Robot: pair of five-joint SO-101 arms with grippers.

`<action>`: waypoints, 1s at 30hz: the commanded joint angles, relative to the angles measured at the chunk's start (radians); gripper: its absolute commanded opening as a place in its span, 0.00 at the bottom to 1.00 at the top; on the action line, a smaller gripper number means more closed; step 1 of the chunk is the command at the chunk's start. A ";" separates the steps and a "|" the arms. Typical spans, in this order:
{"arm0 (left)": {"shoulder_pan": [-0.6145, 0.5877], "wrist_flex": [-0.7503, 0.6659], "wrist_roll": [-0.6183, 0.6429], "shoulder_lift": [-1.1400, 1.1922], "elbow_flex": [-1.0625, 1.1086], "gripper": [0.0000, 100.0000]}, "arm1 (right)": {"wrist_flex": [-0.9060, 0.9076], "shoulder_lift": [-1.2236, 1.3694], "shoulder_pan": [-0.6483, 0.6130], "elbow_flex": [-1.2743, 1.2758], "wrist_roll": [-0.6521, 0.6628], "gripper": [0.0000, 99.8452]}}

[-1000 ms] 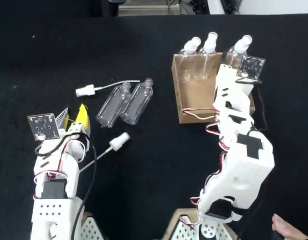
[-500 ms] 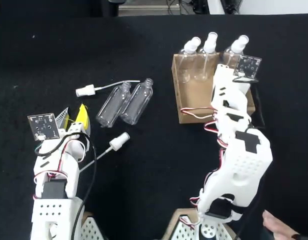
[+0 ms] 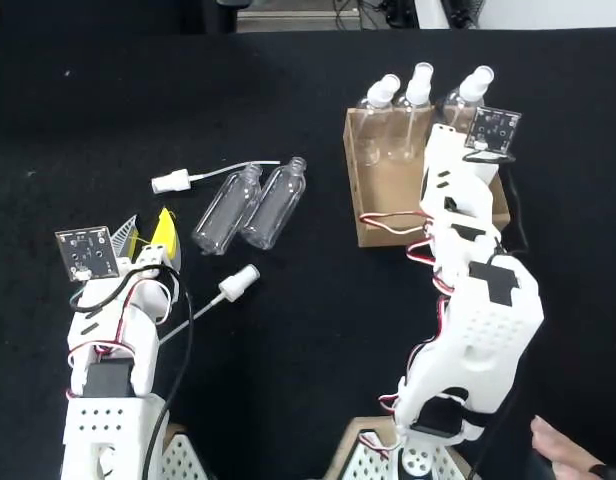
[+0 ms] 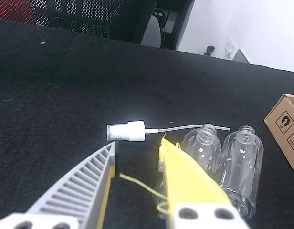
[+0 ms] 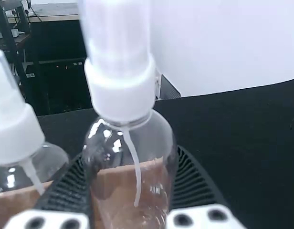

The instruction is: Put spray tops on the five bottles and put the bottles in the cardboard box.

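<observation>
2 white arms (image 3: pixel 483 320), black cables (image 3: pixel 185 330), perforated bases (image 3: pixel 98 430).

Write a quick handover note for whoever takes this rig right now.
Left tool: open, empty, near a loose spray top.
Right tool: shut on the third capped bottle, upright at the far corner of the cardboard box.
Done: two capped bottles stand in the box.
Left: release the third, then cap the two open bottles lying side by side, using that top and the second top, and box them.
</observation>
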 commanded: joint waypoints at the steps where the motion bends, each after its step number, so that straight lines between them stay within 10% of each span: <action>1: 0.007 0.002 0.003 -0.012 0.021 0.15 | -0.035 -0.013 -0.009 -0.059 0.002 0.01; 30: 0.007 0.002 0.003 -0.008 0.021 0.15 | -0.035 0.053 -0.002 -0.087 0.002 0.01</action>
